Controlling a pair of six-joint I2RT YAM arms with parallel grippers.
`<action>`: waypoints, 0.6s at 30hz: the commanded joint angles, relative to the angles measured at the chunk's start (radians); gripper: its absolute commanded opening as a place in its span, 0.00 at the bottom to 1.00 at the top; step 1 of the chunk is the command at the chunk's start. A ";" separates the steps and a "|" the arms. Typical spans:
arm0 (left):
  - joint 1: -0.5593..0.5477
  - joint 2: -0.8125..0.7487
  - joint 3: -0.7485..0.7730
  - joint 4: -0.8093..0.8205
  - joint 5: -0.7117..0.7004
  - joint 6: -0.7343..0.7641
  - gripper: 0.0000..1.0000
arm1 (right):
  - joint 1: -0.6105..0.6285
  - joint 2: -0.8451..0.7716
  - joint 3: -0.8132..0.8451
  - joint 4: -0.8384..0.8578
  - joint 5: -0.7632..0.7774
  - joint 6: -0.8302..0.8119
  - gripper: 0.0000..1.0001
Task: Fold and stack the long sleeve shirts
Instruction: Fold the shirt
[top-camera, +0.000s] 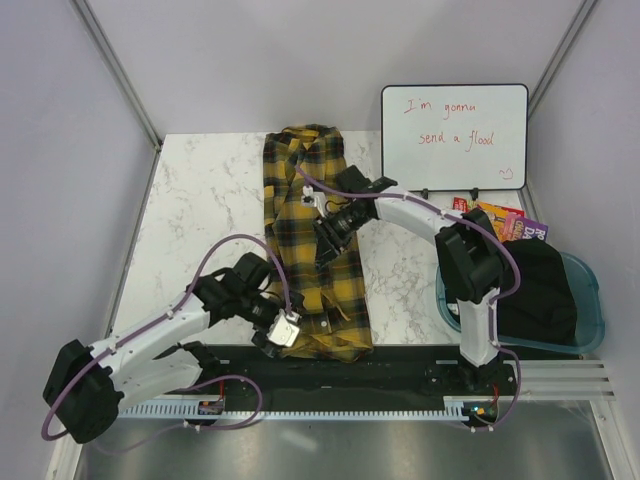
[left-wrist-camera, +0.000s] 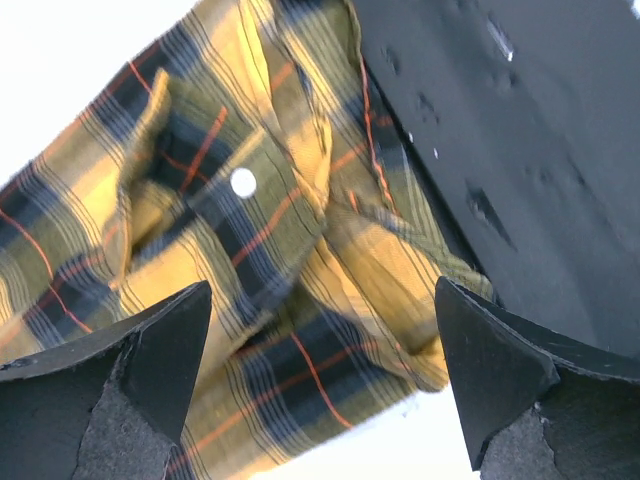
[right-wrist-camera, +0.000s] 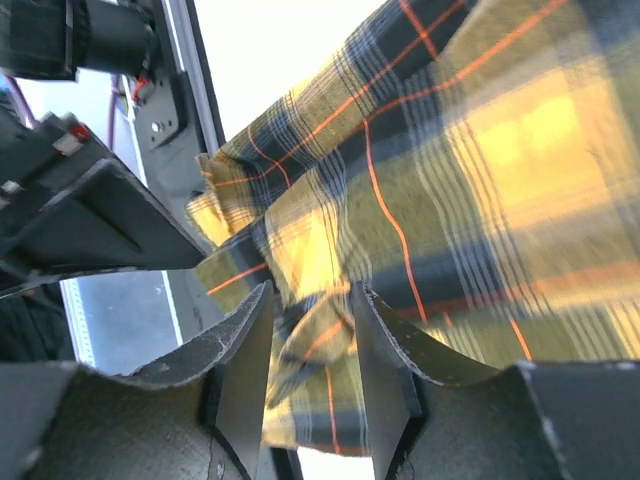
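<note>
Pretty bare setup tbh. It's a little booth: plain pale walls (top-camera: 60, 150) on the left, back and right, with thin metal posts (top-camera: 120, 75) running diagonally in the upper corners. The table (top-camera: 200, 200) is white with grey marble veining, lit evenly, with no hard shadows. A whiteboard (top-camera: 455, 135) with red handwriting leans on the back wall, upper right. Colourful snack packets (top-camera: 500, 220) sit just below it, next to a teal bin (top-camera: 590, 310) at the right edge. Along the bottom there's a black strip (top-camera: 400, 375), a white slotted cable duct (top-camera: 330, 410), then a brushed-metal surface (top-camera: 330, 450).
</note>
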 joint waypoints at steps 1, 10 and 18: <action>-0.021 -0.047 -0.070 -0.019 -0.134 0.016 0.99 | 0.042 0.048 -0.070 0.125 0.016 0.021 0.46; -0.092 -0.225 -0.216 0.155 -0.239 -0.032 0.99 | 0.049 0.098 -0.125 0.185 0.064 -0.028 0.47; -0.091 -0.305 -0.235 0.083 -0.166 -0.047 0.99 | 0.051 -0.350 -0.323 0.207 0.228 -0.361 0.75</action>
